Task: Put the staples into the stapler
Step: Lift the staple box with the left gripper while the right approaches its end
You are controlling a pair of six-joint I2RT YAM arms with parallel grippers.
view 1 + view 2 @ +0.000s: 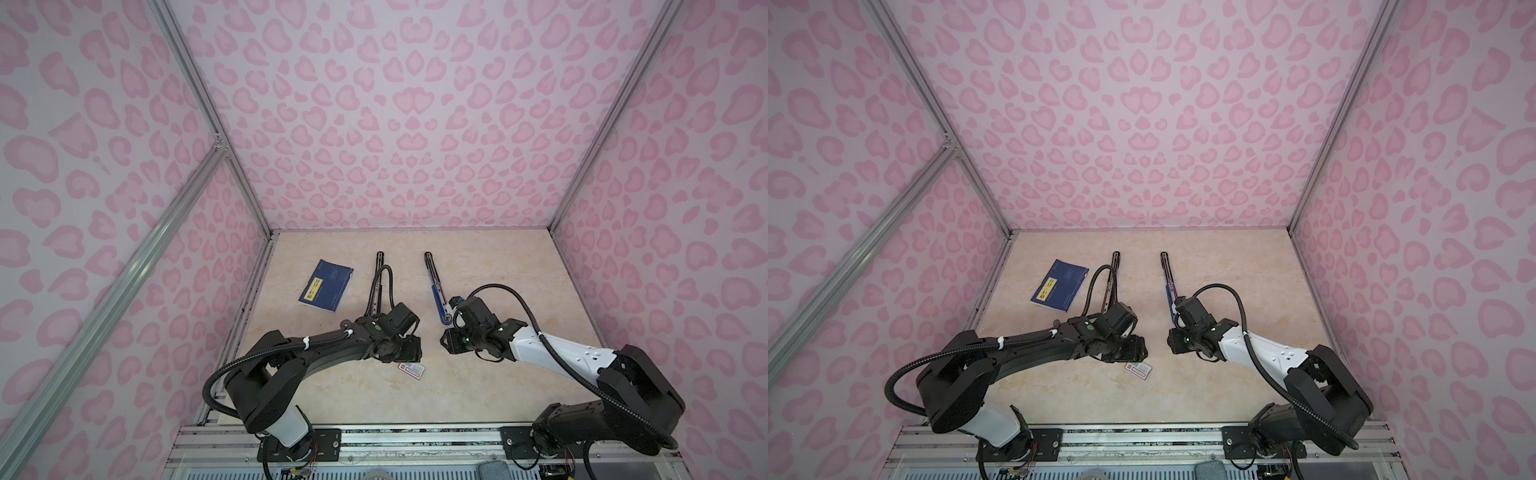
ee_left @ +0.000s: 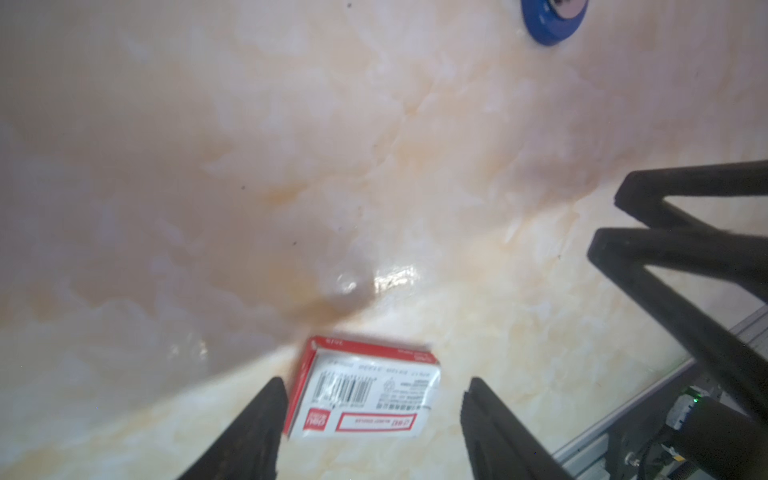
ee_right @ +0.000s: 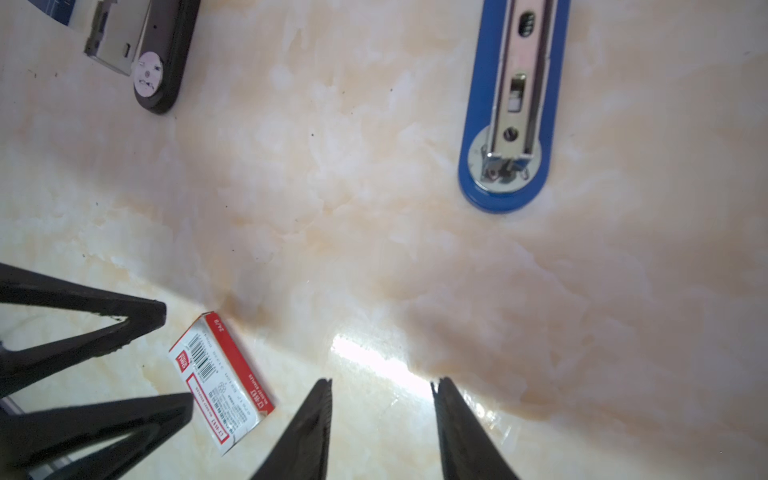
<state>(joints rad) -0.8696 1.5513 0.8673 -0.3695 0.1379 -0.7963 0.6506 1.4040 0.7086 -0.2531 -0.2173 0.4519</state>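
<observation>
Two staplers: both lie opened flat on the marble table, running lengthwise toward the back wall near the middle of both top views.
Black stapler: the left one of the pair, partly crossed by the left arm's cable in both top views. Its rounded base end shows at the upper left of the right wrist view.
Blue stapler: right of the black one and well apart from it. Its near end sits just beside the right arm's wrist. In the right wrist view it fills the upper right, silver magazine rail facing up. Only its rounded tip shows at the top edge of the left wrist view.
Staple box: red and white, lying flat with its barcode face up, lower centre of the table in both top views.
Left gripper: jaws wide and holding nothing, poised over the box. The box lies between the two fingers and closer to one of them. I cannot tell whether that finger touches it.
Right gripper: jaws parted more narrowly, nothing between them, over bare marble. The box lies off to its side.
Blue booklet: flat on the table, left of the black stapler.
</observation>
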